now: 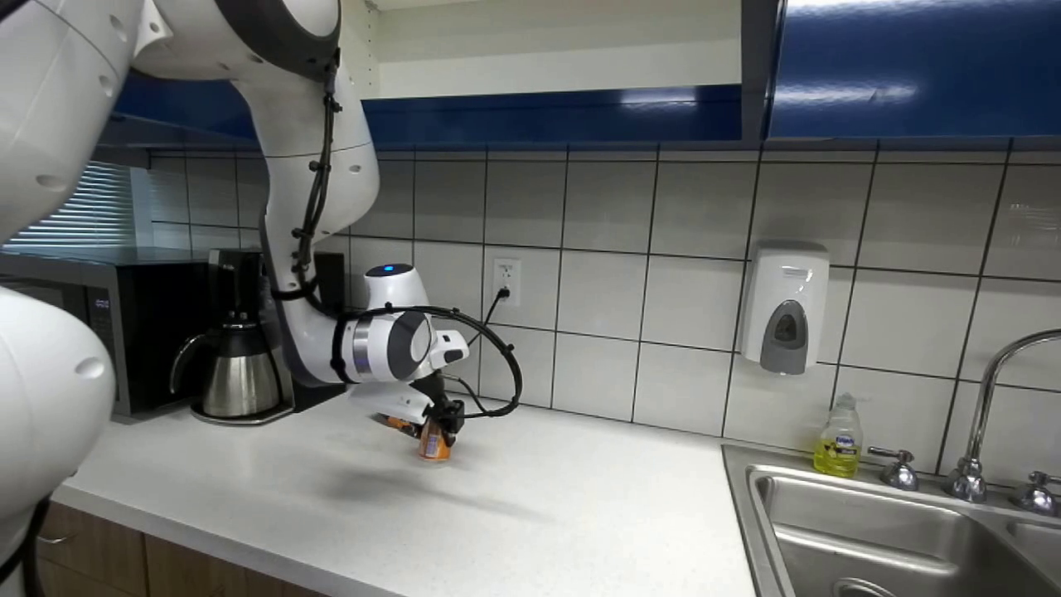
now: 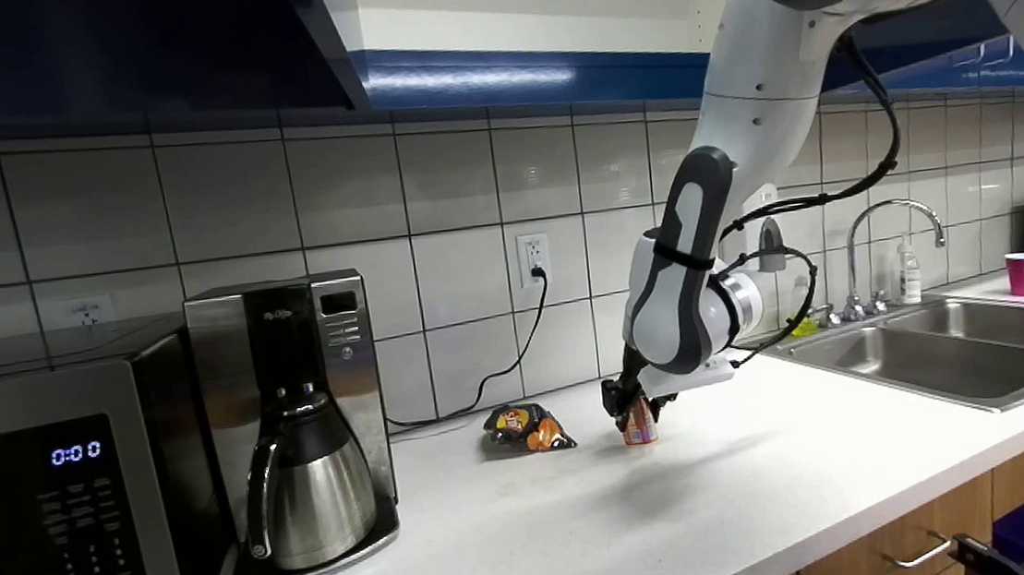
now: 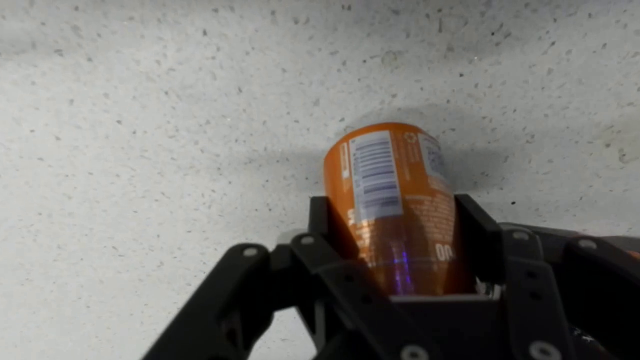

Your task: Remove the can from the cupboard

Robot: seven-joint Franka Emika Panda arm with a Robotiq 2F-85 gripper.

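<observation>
The small orange can point(image 1: 433, 448) is at the counter, between my gripper's fingers; it also shows in an exterior view point(image 2: 640, 426) and the wrist view point(image 3: 387, 180). My gripper point(image 3: 393, 210) points down, and both black fingers lie against the can's sides. In both exterior views the gripper point(image 1: 443, 421) point(image 2: 635, 403) covers the can's upper part. The can is at or just above the counter surface; I cannot tell if it touches. The cupboard point(image 1: 547, 120) is above, its white interior open to view; its blue lower edge also shows in an exterior view point(image 2: 539, 72).
A dark packet with orange marks point(image 2: 527, 429) lies beside the gripper. The coffee maker point(image 2: 351, 413) with its steel pot point(image 2: 323, 508) and the black microwave point(image 2: 59, 512) stand beyond it. The sink point(image 1: 742, 497), soap bottle point(image 1: 839, 444) and dispenser point(image 1: 786, 307) are opposite.
</observation>
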